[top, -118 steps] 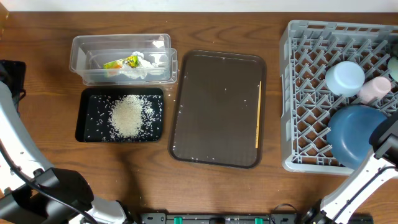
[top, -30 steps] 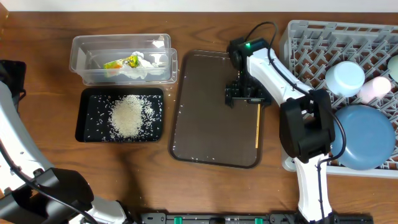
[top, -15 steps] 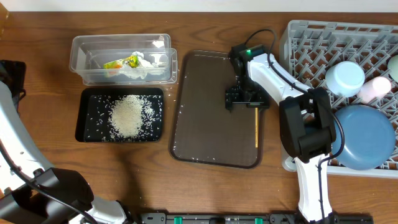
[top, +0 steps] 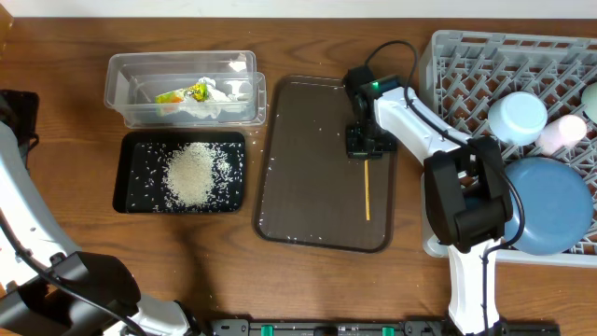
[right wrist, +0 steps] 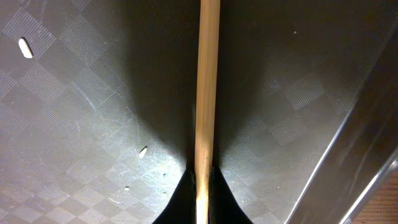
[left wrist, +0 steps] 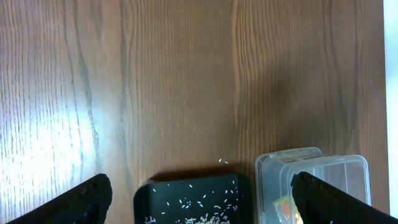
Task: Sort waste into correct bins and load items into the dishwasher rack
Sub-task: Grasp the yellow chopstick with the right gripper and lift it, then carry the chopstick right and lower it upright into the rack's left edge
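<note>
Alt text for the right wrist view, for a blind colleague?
The right gripper is shut on a thin wooden stick, which runs straight up the frame. Beneath lies the brown tray, with a few stray rice grains.

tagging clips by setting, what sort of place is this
Probably a robotics lab bench staged as a dish-clearing station, not a real kitchen: a wooden table, a grey dishwasher rack holding a blue plate, and a robot arm reaching over a brown tray.
</note>
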`<state>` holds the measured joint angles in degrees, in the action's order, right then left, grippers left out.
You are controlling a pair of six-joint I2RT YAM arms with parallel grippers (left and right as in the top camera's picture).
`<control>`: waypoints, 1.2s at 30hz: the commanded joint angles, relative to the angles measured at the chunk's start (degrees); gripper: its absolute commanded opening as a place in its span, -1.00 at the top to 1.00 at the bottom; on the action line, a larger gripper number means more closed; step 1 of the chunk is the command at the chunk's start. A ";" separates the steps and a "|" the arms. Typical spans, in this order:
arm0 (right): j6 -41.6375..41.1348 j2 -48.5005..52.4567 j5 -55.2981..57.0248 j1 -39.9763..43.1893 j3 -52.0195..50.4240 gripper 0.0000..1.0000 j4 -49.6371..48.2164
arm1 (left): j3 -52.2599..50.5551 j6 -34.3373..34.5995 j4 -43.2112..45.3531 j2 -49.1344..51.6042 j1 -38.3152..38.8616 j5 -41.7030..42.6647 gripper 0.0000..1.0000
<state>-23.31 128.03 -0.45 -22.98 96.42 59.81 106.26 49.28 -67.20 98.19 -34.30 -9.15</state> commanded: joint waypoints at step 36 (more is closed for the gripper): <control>20.41 -10.58 -3.28 26.67 17.55 0.98 1.42 | -0.07 -0.33 -0.28 0.31 -0.13 -0.28 -0.89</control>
<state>-5.32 116.81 -1.52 3.90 115.55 61.95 106.26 49.28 -67.20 98.19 -34.30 -9.15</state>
